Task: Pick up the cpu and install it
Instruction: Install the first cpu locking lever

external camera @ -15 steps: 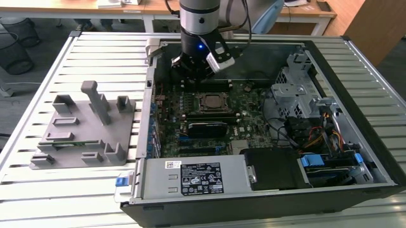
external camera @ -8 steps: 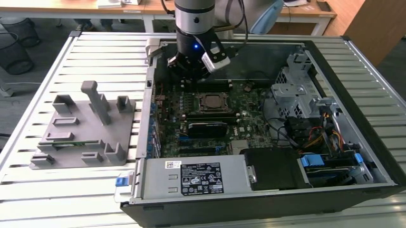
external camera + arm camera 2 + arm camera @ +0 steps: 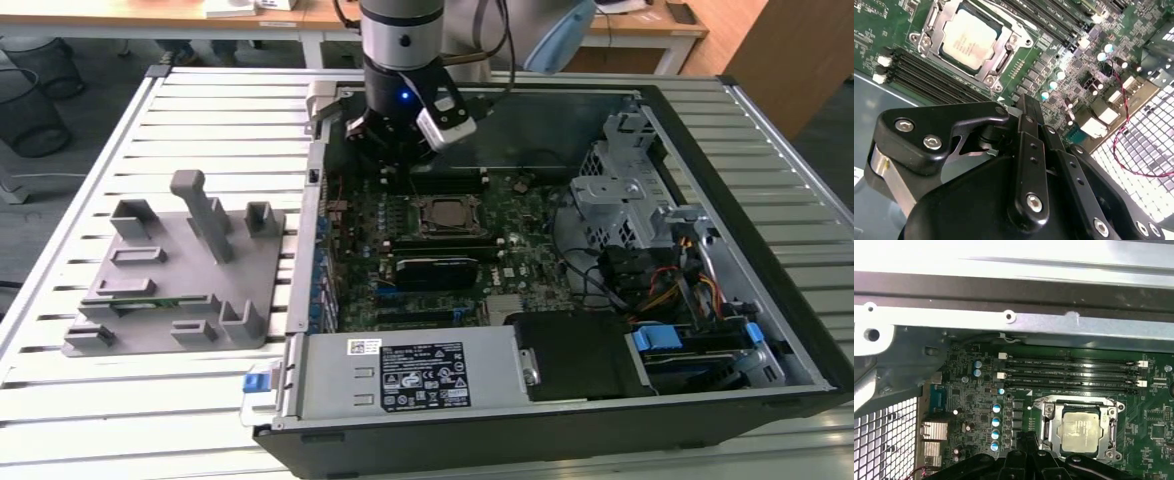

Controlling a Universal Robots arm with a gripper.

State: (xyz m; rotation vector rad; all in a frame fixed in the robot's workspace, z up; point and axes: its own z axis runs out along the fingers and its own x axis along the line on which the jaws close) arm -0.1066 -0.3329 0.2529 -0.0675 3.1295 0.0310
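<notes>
The cpu, a small square chip with a silvery top, lies flat inside the open socket frame on the motherboard in the computer case. It is seen in both wrist views too: cpu, cpu, inside the socket frame. My gripper hangs above the board just behind the socket, toward the case's back wall. Its black fingers are shut together, nothing between them, a short way from the cpu and not touching it.
Empty memory slots run between the socket and the case wall. A grey fixture with a green memory stick stands on the exterior view's left. Power supply, drive cage and cables crowd the case.
</notes>
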